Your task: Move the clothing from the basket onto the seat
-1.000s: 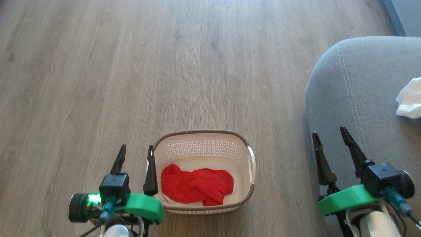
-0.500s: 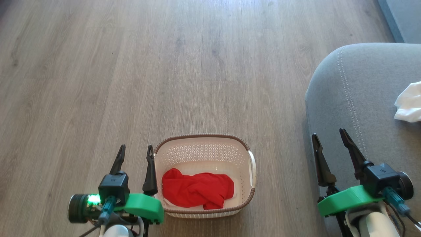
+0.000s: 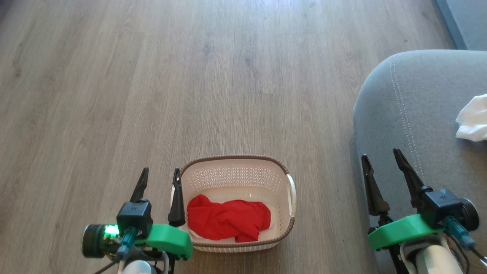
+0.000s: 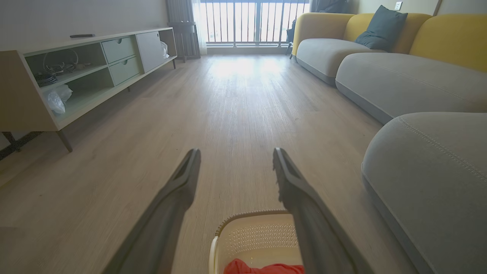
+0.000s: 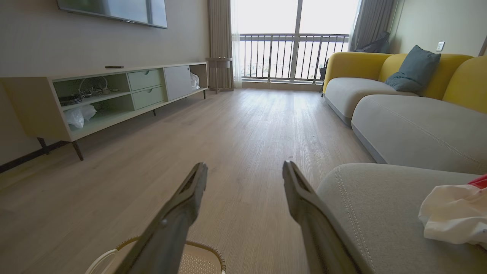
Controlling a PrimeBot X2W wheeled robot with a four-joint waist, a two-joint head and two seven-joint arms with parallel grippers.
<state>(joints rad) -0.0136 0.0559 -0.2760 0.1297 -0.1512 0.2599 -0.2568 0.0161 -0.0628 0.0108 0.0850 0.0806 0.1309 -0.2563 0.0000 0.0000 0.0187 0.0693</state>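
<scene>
The cream basket (image 3: 279,179) stands on the wood floor at the bottom centre of the head view, with a crumpled red garment (image 3: 228,219) on its floor. My left gripper (image 3: 160,175) is open just left of the basket, its right finger over the left rim. My right gripper (image 3: 381,156) is open over the front edge of the grey seat (image 3: 422,114). A white garment (image 3: 473,118) lies on the seat at the right; in the right wrist view this white garment (image 5: 452,215) has a sliver of red (image 5: 480,180) behind it. The left wrist view shows the basket (image 4: 253,238) below my fingers.
Wood floor (image 3: 190,76) stretches ahead. A low TV cabinet (image 5: 106,97) runs along the left wall. More grey and yellow sofa sections (image 5: 407,125) continue along the right toward a balcony window (image 5: 289,57).
Between the two earlier frames the camera tipped, shifting the whole picture down slightly. Since then the left gripper has edged a little to the right, toward the basket. The red garment has not moved.
</scene>
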